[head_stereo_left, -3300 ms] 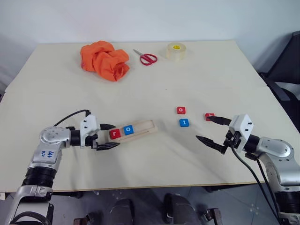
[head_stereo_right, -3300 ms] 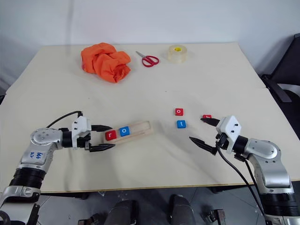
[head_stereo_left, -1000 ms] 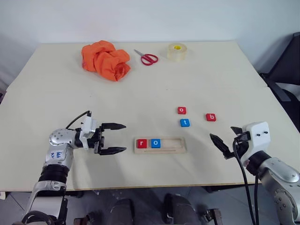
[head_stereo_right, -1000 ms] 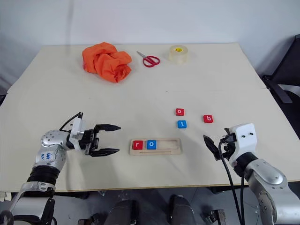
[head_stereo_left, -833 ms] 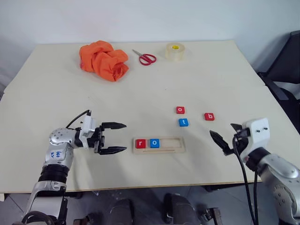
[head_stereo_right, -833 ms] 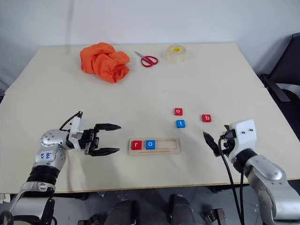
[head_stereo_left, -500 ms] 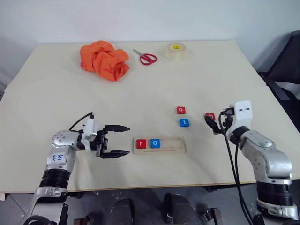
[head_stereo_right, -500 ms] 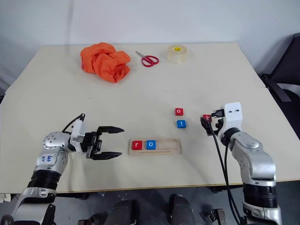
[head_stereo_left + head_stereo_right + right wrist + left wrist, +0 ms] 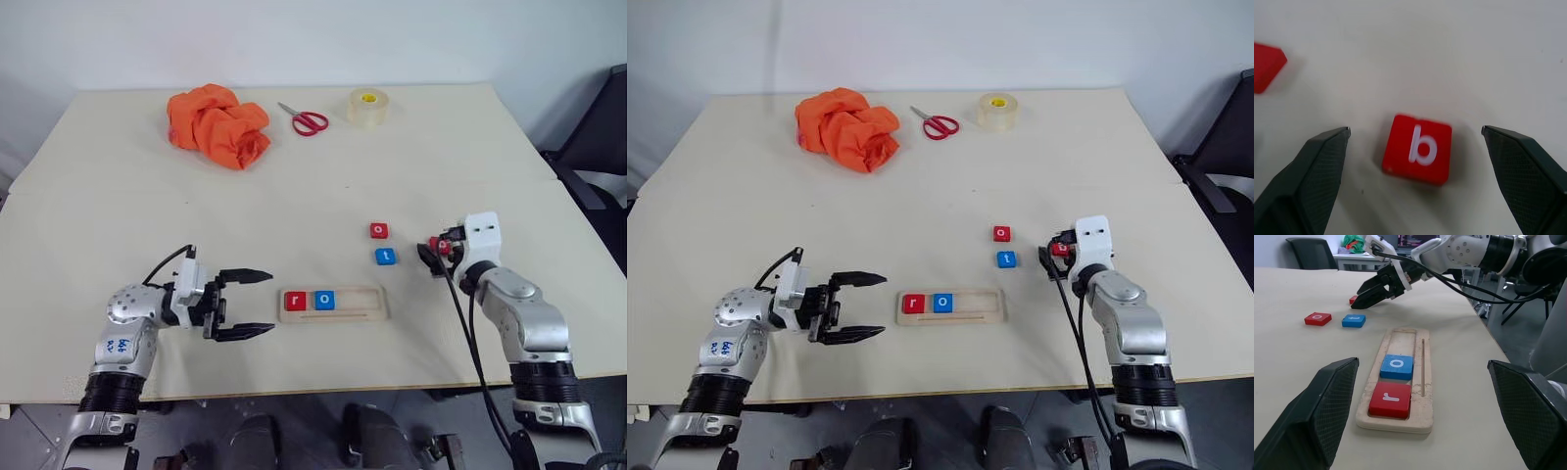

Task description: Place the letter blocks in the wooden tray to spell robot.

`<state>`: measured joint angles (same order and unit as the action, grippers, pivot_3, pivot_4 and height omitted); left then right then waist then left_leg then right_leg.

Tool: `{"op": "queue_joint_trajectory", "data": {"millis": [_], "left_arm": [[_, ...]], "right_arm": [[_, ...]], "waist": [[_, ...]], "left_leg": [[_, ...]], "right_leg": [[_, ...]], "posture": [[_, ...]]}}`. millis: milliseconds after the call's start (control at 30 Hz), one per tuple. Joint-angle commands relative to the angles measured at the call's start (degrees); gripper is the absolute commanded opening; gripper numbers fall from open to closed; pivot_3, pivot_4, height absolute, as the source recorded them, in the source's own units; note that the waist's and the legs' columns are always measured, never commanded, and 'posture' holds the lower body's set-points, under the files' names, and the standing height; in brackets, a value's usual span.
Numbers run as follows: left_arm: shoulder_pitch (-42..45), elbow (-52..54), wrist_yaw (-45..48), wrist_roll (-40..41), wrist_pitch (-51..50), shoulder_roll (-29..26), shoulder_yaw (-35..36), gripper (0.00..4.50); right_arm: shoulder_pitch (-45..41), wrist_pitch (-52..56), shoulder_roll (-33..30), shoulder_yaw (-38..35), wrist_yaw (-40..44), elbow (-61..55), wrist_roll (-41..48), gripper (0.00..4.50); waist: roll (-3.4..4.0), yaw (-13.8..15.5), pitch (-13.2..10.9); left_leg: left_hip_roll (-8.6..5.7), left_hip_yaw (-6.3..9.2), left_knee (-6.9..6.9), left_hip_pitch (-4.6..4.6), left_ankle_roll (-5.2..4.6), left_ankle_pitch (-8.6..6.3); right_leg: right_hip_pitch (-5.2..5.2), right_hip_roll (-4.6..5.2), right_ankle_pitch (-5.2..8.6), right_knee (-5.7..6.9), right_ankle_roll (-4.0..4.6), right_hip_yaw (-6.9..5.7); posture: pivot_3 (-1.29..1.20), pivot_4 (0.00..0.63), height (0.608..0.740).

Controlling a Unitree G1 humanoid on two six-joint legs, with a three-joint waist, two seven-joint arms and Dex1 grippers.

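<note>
Near the table's [image 9: 118, 206] front edge, at six o'clock from the scissors [image 9: 305, 119], the wooden tray [image 9: 334, 303] lies flat with a red r block [image 9: 295, 301] and a blue o block [image 9: 324, 300] side by side at its left end. At nine o'clock of the tray the left gripper [image 9: 257, 305] hovers with its fingers spread wide, holding nothing. At two o'clock of the tray sit a red o block [image 9: 379, 230] and a blue t block [image 9: 385, 256]. At three o'clock from those, the right gripper [image 9: 1415, 137] straddles the red b block [image 9: 1418, 149], fingers wide apart and clear of it
</note>
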<state>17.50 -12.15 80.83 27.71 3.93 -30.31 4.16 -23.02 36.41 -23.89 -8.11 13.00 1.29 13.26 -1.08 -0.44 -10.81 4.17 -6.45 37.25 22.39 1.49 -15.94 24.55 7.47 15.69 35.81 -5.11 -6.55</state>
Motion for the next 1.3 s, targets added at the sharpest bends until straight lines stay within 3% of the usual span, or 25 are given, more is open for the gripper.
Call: {"op": "queue_joint_trajectory", "data": {"millis": [33,233,367,833,1300], "left_arm": [[-0.71,2.68,-0.35,1.71,-0.08,-0.68,1.44,4.5],[-1.31,3.41,-0.14,2.0,-0.47,-0.95,1.65,4.5],[-0.95,3.15,0.15,2.16,-0.67,-1.12,1.79,4.5],[3.84,-3.74,3.81,1.92,0.21,-1.78,1.51,4.5],[6.79,-7.29,5.24,1.49,1.21,-0.95,0.99,4.5]], "right_arm": [[1.24,0.94,0.94,-1.51,-1.46,-2.14,-0.08,3.54],[1.47,1.63,3.98,-2.5,-4.05,-3.22,-0.03,1.5],[1.39,2.76,5.55,-4.17,-6.34,-5.5,0.52,1.46],[18.15,20.88,10.34,-7.04,-11.86,-40.93,5.22,1.46],[22.42,21.89,14.65,-5.8,-14.42,-43.01,4.18,1.46]], "waist": [[0.0,0.0,0.0],[0.0,0.07,0.0],[0.0,0.03,0.0],[0.0,0.0,0.0],[0.0,0.03,0.0]], "left_leg": [[0.0,0.0,0.0,0.0,0.0,0.0],[0.0,0.01,0.02,0.0,0.0,0.0],[0.0,0.01,0.01,0.0,-0.01,0.0],[0.04,0.01,-0.08,0.04,0.02,-0.14],[0.03,0.01,-0.07,0.05,-0.02,-0.17]], "right_leg": [[0.0,0.0,0.0,0.0,0.0,0.0],[-0.01,0.01,0.0,0.0,0.0,0.01],[-0.01,0.01,0.0,0.01,0.0,0.01],[0.03,-0.05,0.01,-0.17,0.01,0.0],[0.03,-0.05,0.0,-0.19,0.01,-0.01]], "posture": [[0.0,0.15,0.74],[0.0,0.15,0.74],[0.0,0.15,0.74],[0.0,0.15,0.74],[0.0,0.15,0.74]]}}
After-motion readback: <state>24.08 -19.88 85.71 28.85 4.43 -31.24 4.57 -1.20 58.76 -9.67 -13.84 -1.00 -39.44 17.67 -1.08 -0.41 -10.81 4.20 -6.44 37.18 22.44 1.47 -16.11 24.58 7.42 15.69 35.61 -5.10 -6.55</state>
